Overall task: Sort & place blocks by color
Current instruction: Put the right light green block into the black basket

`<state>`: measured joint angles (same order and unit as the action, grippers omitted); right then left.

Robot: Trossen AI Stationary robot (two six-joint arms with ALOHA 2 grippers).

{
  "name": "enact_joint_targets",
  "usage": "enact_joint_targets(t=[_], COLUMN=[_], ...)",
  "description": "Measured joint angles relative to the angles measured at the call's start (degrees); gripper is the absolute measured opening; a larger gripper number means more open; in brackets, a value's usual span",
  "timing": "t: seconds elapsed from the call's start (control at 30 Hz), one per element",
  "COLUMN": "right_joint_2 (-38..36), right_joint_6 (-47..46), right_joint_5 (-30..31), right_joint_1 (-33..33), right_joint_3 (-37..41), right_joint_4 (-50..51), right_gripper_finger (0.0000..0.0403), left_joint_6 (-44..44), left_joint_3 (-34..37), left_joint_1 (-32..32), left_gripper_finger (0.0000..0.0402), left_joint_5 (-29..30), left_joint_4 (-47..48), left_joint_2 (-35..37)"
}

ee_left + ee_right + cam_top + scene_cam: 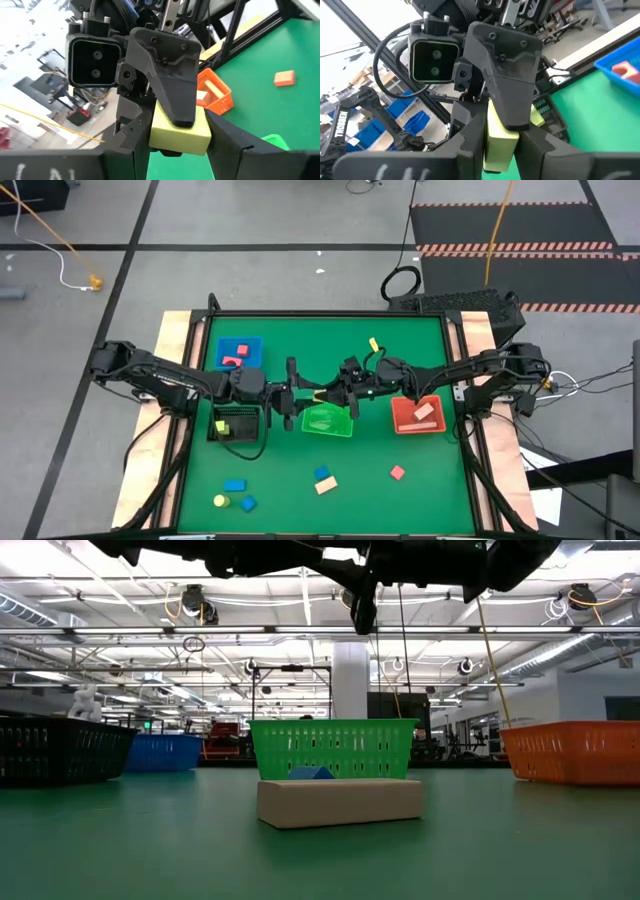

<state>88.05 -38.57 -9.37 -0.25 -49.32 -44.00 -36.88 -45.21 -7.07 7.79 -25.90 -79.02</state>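
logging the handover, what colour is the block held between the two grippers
Pale yellow. The block shows best in the left wrist view, pinched between the grippers above the green bin.

Both grippers are meeting above the green bin, crowding that middle space. Open mat is lying between the scattered front blocks.

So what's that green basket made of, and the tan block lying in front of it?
The green basket looks like shiny moulded plastic, judging by its thin slotted walls. The tan block looks like bare, matte wood, pale and unpainted, though painted foam can't be ruled out.
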Motion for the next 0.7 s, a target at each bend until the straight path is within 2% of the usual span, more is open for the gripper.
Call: enact_joint_targets(t=[0.2,0.4,0.6,0.7], right_joint_2=[-0.9,-5.5,-11.4,-12.5], right_joint_6=[-3.9,-1.4,0.4,0.4], right_joint_5=[-2.5,-5.4,-5.7,-5.7], right_joint_1=[-1.2,-4.1,-5.9,-5.5], right_joint_3=[-0.1,-0.2,-0.2,-0.2], right_joint_4=[3.4,17.4,37.1,41.4], right_gripper_finger=[0.0152,0.0214,0.0234,0.0232], left_joint_6=[4.1,9.3,14.5,21.0], left_joint_3=[0.0,0.0,0.0,0.0], left_joint_1=[-0.1,-0.3,-1.5,-2.4], left_gripper_finger=[0.0147,0.0147,0.0146,0.0146], left_joint_5=[-0.3,0.1,6.4,10.1], left_joint_4=[2.1,5.0,10.5,20.4], left_joint_2=[-0.1,-0.1,2.4,6.1])
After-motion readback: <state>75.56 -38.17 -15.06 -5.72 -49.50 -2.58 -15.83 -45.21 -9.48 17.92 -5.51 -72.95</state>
